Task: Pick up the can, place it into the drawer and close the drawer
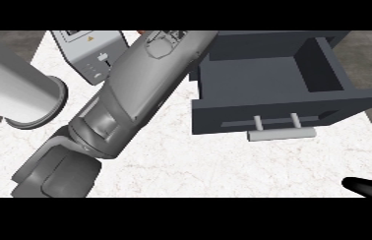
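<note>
Reaching up across the view from its lower left corner, the left forearm [134, 89] is stretching over the white marbled surface [218, 165] to the upper edge. The wrist is meeting that edge, and the left hand is lying beyond it, so I cannot tell what its fingers are doing or whether they are holding anything.

Just left of the wrist, right at the upper edge, a small reddish sliver [141, 32] is showing. It is too small to tell whether it is the can, which I cannot make out anywhere else.

The right hand [358, 186] is showing only as a black tip at the lower right, over the surface. Too little of it is showing to tell whether it is open or closed.

Up and to the left of that tip, the drawer [254, 76] is standing pulled out, its dark grey box lying open to the view. Its pale handle [281, 133] is sticking out from the front panel on two posts, well apart from the right hand.

Left of the forearm's upper end, a grey appliance [91, 49] is sitting partly behind it. Further left, a white cylinder [29, 94] is standing at the view's left edge.
</note>
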### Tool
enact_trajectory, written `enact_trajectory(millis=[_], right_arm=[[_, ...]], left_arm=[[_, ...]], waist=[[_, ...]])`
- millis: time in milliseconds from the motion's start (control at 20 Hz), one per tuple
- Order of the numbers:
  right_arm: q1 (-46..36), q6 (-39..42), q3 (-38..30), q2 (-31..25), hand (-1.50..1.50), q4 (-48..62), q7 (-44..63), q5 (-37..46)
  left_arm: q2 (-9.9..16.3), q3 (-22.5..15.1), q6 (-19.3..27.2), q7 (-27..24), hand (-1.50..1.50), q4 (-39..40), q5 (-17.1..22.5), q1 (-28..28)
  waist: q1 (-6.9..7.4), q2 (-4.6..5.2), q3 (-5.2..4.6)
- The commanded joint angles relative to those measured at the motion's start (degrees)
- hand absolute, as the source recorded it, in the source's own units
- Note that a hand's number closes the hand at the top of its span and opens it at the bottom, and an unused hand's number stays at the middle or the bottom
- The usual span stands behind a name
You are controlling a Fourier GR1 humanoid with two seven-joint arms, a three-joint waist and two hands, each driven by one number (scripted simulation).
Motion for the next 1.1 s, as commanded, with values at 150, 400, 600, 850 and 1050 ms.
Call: enact_trajectory(millis=[150,400,600,850,1050], right_arm=[[-1.8,-1.2,2.3,1.0,-1.5,0.1,0.6,1.5],[-3.9,-0.4,2.2,-0.6,-1.5,3.5,0.2,1.8],[-4.7,0.7,1.2,-2.8,-1.5,3.5,-0.4,2.3],[-2.1,3.7,2.9,-3.8,-1.5,3.3,-6.1,5.2],[-7.4,3.8,5.8,-7.2,-1.5,5.6,-8.3,12.6]], left_arm=[[0.0,-4.8,6.4,-2.6,1.5,4.7,3.8,-1.7],[0.0,-5.6,8.7,-4.1,-1.5,7.3,5.2,-3.3],[0.0,-6.3,9.5,-4.2,-1.5,8.5,6.5,-4.0],[0.0,-4.9,10.8,-5.9,-1.5,10.1,8.3,-5.3],[0.0,-4.9,11.4,-8.1,-1.5,9.3,10.5,-4.0]], waist=[[-1.9,0.51,0.06],[-1.99,0.77,0.08],[-2.07,0.67,0.07],[-2.17,0.75,0.1],[-2.0,1.2,0.05]])
